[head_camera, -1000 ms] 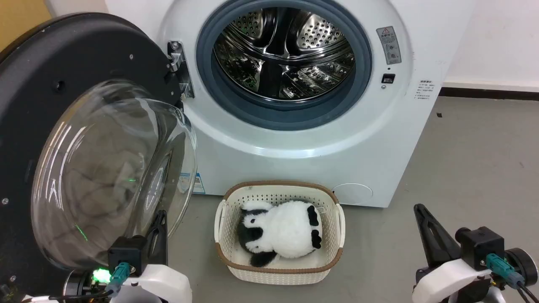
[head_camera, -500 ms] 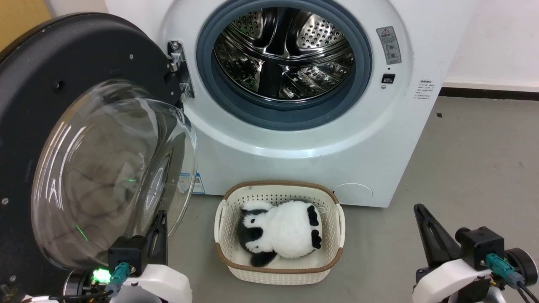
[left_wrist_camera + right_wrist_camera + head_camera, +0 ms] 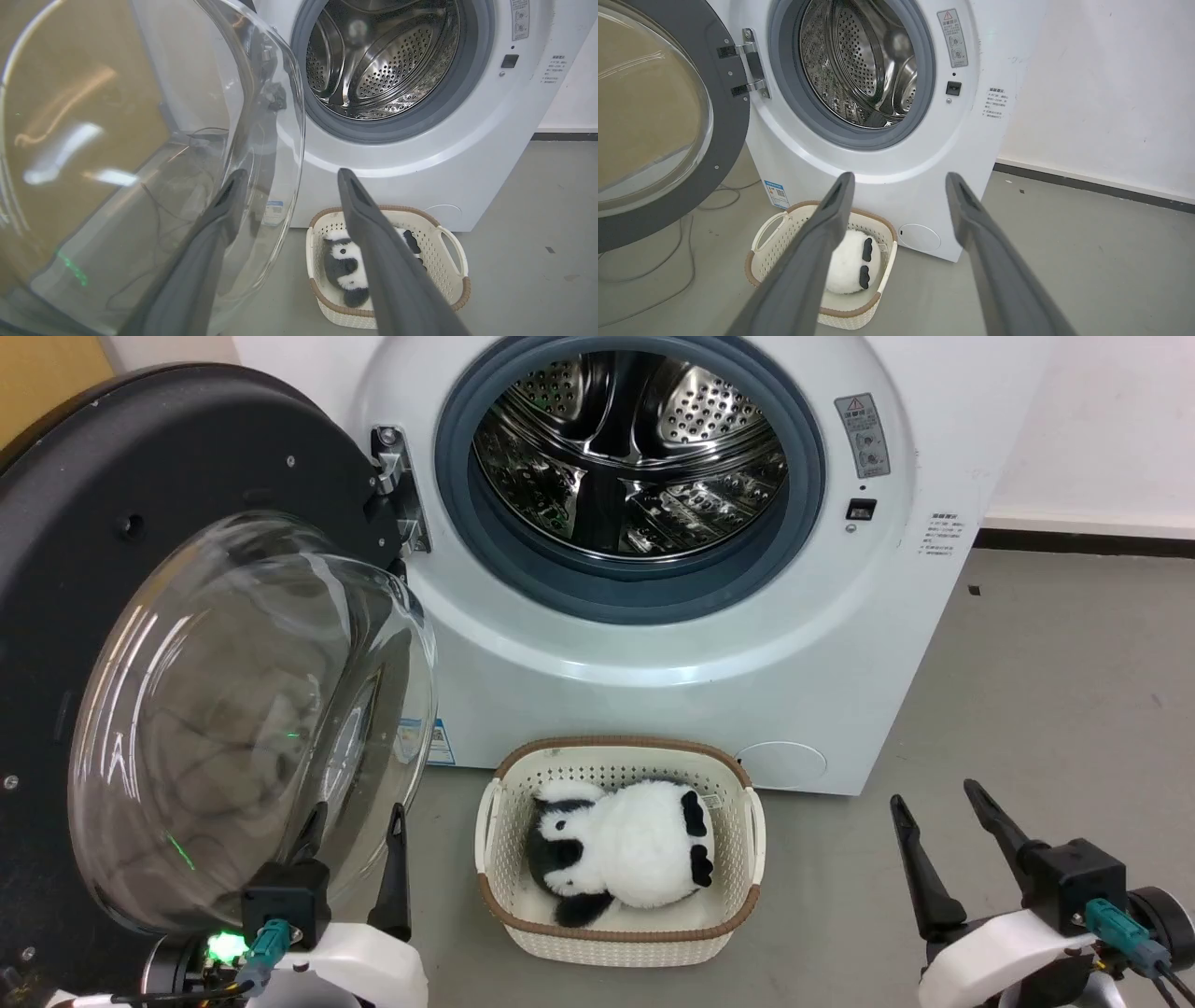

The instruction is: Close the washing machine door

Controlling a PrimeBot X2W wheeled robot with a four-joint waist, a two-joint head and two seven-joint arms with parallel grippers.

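The washing machine door [image 3: 140, 523] stands swung wide open at the left, its clear glass bowl [image 3: 243, 728] bulging toward me and its metal hinge [image 3: 397, 490] on the washer. The white washing machine [image 3: 653, 653] shows its steel drum [image 3: 625, 448] and grey gasket. My left gripper [image 3: 357, 817] is open low at the left, just in front of the bowl's lower rim; in the left wrist view [image 3: 287, 175] one finger lies against the glass bowl [image 3: 140, 140]. My right gripper [image 3: 934, 795] is open at the lower right, holding nothing; the right wrist view [image 3: 899, 176] faces the washer [image 3: 887, 154] and door [image 3: 668, 140].
A cream basket [image 3: 616, 933] with a panda toy [image 3: 621, 854] sits on the grey floor right before the washer, between my arms. Cables [image 3: 654, 270] lie on the floor under the door. A white wall [image 3: 1102, 420] runs along the right.
Both grippers have gone from shut to open, their fingers spread apart. The door, washer and basket have not moved.
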